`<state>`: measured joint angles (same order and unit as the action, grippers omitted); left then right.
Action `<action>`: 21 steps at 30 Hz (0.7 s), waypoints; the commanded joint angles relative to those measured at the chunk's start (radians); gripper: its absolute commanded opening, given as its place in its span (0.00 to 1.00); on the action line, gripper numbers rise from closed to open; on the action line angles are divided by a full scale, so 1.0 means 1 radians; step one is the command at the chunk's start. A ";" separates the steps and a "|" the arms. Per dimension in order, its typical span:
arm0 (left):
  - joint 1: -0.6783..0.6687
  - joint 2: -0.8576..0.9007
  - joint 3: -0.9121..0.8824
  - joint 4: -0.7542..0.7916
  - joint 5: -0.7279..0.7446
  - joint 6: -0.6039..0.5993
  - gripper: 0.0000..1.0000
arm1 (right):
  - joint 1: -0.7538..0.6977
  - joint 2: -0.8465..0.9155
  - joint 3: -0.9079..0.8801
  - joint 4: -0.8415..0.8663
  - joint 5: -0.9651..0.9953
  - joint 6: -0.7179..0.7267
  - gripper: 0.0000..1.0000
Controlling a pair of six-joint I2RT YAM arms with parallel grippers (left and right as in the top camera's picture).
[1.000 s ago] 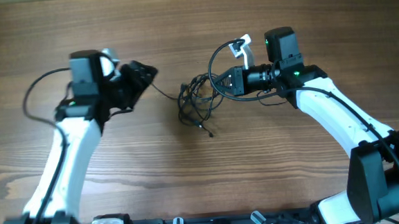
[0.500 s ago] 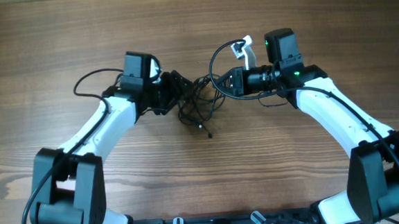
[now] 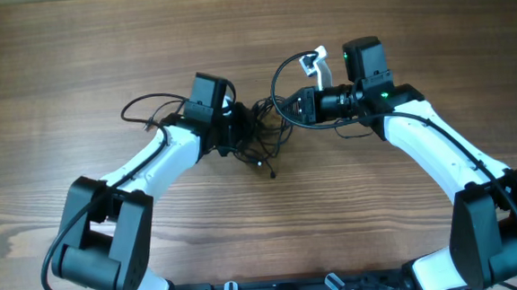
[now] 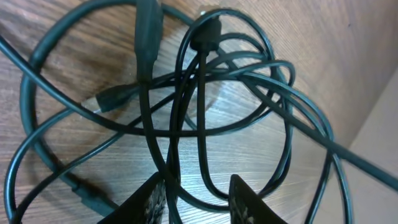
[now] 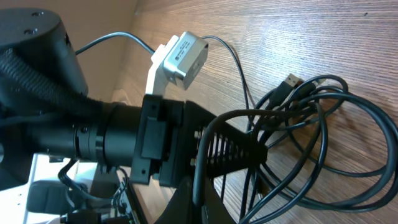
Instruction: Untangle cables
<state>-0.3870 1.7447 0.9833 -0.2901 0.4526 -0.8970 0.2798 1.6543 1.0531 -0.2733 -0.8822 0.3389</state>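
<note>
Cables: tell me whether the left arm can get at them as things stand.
Probably yes. The left gripper is at the edge of the cables, fingers apart around a few strands, and nothing on the table blocks it.

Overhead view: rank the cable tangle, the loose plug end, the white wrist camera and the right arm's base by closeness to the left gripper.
1. cable tangle: at the fingertips of the left gripper.
2. loose plug end: just below the tangle, toward the robot.
3. white wrist camera: above the right arm's wrist.
4. right arm's base: bottom right corner.
</note>
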 commanded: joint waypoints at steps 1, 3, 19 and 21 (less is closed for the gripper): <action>-0.029 0.016 0.014 -0.034 -0.055 -0.002 0.39 | -0.002 0.005 0.005 -0.006 0.018 0.005 0.04; -0.041 0.021 0.013 -0.047 -0.069 -0.002 0.39 | -0.002 0.005 0.005 -0.008 0.019 0.005 0.04; 0.101 -0.073 0.014 -0.022 -0.064 0.066 0.04 | -0.002 0.005 0.005 -0.210 0.470 0.138 0.04; 0.140 -0.118 0.014 -0.034 -0.065 0.106 0.04 | -0.002 0.005 0.005 -0.285 0.644 0.223 0.04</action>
<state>-0.3233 1.7294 0.9840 -0.3134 0.4118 -0.8787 0.2806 1.6543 1.0534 -0.4835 -0.6018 0.4164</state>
